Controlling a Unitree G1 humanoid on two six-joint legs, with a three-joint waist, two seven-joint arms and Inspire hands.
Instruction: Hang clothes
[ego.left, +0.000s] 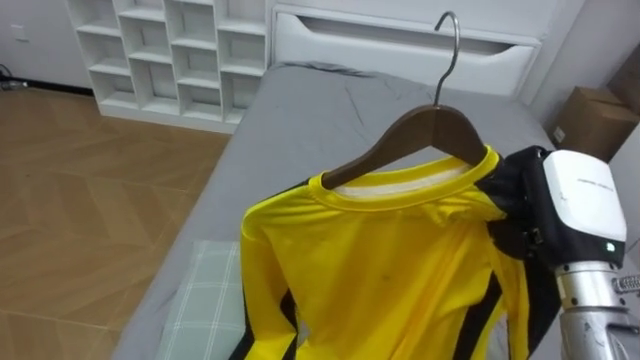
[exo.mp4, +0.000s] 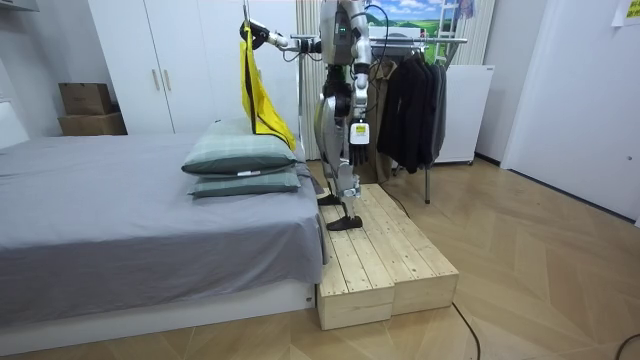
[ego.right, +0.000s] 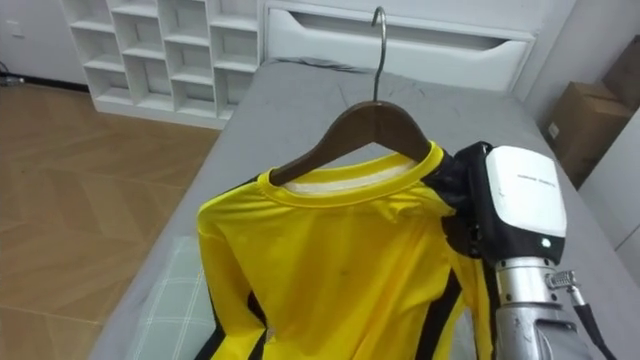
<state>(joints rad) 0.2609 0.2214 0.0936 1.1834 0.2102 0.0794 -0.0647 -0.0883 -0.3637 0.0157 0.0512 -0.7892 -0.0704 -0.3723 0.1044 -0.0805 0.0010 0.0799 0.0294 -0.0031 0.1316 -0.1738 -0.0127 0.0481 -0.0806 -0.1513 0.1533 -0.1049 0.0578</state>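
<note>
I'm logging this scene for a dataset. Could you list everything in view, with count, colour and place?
shirt: one, yellow with black stripes, on the hanger, held above the bed
hanger: one, brown wood with a metal hook, inside the shirt's collar
bed: one, grey cover, in front of the robot
pillows: two, pale green check, stacked on the bed
shelf unit: one, white, beyond the bed
cardboard boxes: two, brown, stacked by the wardrobe
wardrobe: one, white, against the wall
clothes rack: one, metal, holding dark garments, behind the robot
platform: one, pale wood, under the robot
right hand: closed on the hanger's shirt-covered end
left hand: hangs at the robot's side
</note>
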